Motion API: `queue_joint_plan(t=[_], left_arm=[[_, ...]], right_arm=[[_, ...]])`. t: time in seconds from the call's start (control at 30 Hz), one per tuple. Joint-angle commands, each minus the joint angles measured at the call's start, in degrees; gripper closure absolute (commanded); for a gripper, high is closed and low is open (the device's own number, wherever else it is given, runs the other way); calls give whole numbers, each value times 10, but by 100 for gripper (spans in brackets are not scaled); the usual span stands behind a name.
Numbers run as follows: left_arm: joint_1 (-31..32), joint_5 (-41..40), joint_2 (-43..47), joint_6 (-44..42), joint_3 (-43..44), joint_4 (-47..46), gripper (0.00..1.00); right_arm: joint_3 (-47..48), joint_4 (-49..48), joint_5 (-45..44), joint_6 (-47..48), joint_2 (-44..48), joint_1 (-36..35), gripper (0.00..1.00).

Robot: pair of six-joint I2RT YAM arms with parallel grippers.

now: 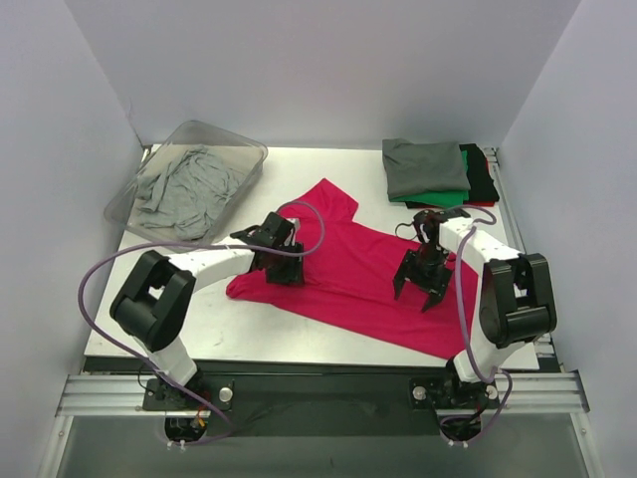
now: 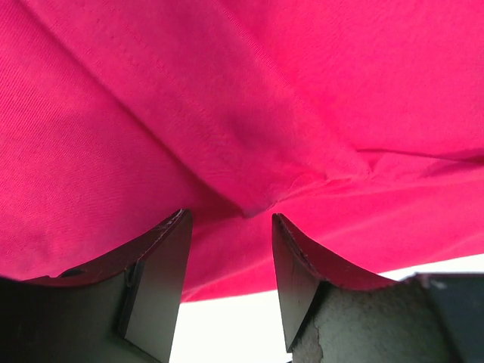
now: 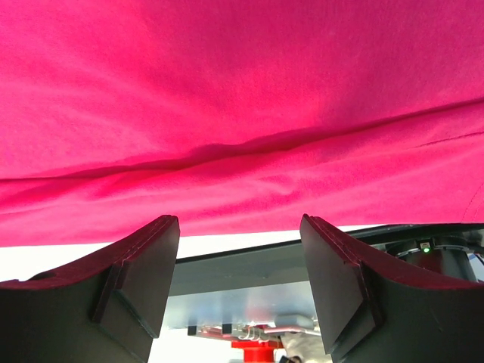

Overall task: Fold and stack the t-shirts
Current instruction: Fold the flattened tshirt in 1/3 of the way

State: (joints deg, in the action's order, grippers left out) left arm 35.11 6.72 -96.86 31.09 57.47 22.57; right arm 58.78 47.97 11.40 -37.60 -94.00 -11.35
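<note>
L end effector (image 1: 285,271) & R end effector (image 1: 416,292), both spread, tilt down over magenta t-shirt (image 1: 348,289).

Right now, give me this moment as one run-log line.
shirt: magenta t-shirt spread out, unfolded | left gripper: open, over its left edge | right gripper: open, over its right part | folded shirt stack: far right corner

Magenta t-shirt (image 1: 358,274): soft matt cloth, fine weave. Bin (image 1: 227,135): clear glossy plastic. Table (image 1: 299,169): smooth white.
</note>
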Motion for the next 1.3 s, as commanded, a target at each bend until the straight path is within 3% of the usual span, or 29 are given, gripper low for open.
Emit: queue_joint_plan(t=[0.0, 0.33, 0.43, 0.57, 0.8, 1.27], left_arm=[[4, 13, -12, 9, 31, -40, 43], [4, 15, -43, 5, 48, -50, 48], [4, 13, -54, -1, 58, -43, 58], [4, 11, -58, -6, 69, -40, 79], [16, 11, -90, -43, 122, -19, 100], [56, -2, -142, -98, 202, 29, 100]], right_arm=[[-9, 29, 0, -12, 20, -5, 34], [-10, 27, 4, -12, 13, -11, 34], [-7, 26, 5, -12, 9, -13, 34], [-4, 26, 5, -13, 9, -15, 34], [-6, 25, 6, -15, 6, -17, 34], [-18, 17, 7, -19, 6, -17, 34]])
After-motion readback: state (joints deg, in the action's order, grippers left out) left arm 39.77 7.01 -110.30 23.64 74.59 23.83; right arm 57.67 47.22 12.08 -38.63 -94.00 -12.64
